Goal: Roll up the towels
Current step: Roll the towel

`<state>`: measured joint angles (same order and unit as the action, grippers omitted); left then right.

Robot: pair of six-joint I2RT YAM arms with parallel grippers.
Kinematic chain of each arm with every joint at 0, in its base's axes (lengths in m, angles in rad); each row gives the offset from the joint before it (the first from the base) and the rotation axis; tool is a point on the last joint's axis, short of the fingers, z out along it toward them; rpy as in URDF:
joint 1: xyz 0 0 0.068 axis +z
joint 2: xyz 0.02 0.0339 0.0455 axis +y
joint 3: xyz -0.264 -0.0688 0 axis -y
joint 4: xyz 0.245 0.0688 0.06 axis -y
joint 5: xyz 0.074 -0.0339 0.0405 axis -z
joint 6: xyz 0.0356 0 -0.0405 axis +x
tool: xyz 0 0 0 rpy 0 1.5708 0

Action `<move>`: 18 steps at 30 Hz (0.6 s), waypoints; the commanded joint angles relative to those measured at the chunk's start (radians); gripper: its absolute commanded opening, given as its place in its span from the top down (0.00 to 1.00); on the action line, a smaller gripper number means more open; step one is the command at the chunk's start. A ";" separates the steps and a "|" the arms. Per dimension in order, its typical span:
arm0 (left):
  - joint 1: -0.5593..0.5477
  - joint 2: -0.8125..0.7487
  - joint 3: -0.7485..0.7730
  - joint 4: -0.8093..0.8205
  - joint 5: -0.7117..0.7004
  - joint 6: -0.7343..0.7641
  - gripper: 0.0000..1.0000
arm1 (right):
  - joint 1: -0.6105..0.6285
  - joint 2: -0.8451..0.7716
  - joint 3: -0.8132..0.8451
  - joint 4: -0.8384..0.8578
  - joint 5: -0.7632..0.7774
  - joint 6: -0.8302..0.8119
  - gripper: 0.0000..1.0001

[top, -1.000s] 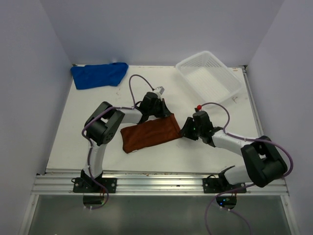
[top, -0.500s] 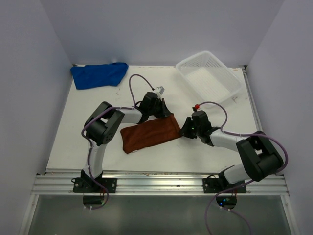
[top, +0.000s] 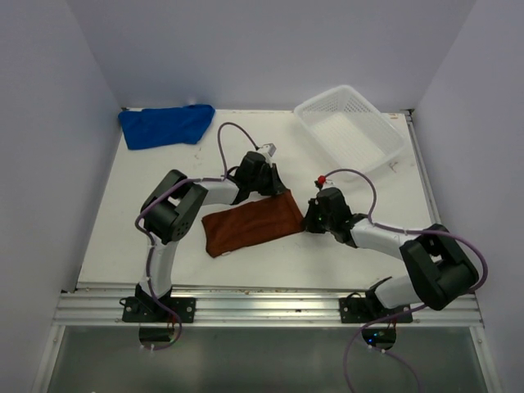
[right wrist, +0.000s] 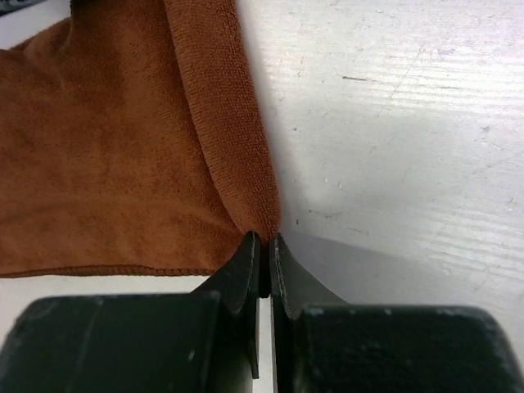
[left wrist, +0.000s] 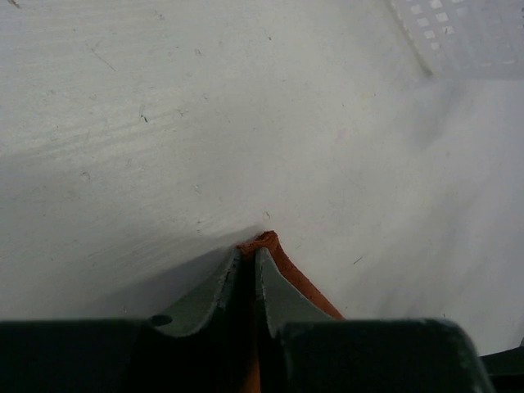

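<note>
Left gripper [left wrist: 248,252]: pinched shut on a small corner of the brown towel [left wrist: 286,277]. A little bit of cloth pokes out just past the tips.
Right gripper [right wrist: 264,239]: pressed shut on the very tip of another corner of the same towel, where a folded edge ends right at the tips.
Brown towel: lies flat on the table [top: 123,237], spread out between the two grippers. It is not rolled yet.
Blue towel [top: 166,124]: laid out flat well away from both grippers, far off past the left one. It is not rolled either.
Basket [top: 337,90]: far off past the right gripper, not touching any towel.
Slip on the right: the bite looks tiny, so one pull could make the corner pop out.
Slip on the left: only a thin bit of cloth is held here too, so a quick tug could free it.
Crooked roll: if one gripper goes faster than the other, the towel could twist and roll up lopsided.
Sliding: the table looks smooth, so the towel may skid along it and not curl over.
</note>
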<state>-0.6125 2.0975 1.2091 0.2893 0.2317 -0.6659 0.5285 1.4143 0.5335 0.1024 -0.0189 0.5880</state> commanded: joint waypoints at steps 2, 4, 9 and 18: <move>0.019 -0.057 0.050 -0.036 -0.023 0.034 0.80 | 0.056 -0.025 0.043 -0.142 0.140 -0.106 1.00; 0.019 -0.063 0.059 -0.045 -0.019 0.035 0.78 | 0.083 -0.028 0.071 -0.164 0.187 -0.125 1.00; 0.020 -0.089 0.075 -0.085 -0.028 0.043 0.68 | 0.159 -0.021 0.115 -0.230 0.325 -0.146 1.00; 0.025 -0.165 0.076 -0.127 0.006 0.022 0.53 | 0.222 -0.009 0.132 -0.259 0.465 -0.131 1.00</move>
<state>-0.5957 2.0041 1.2533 0.1772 0.2173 -0.6437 0.7341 1.4067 0.6258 -0.1249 0.3355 0.4679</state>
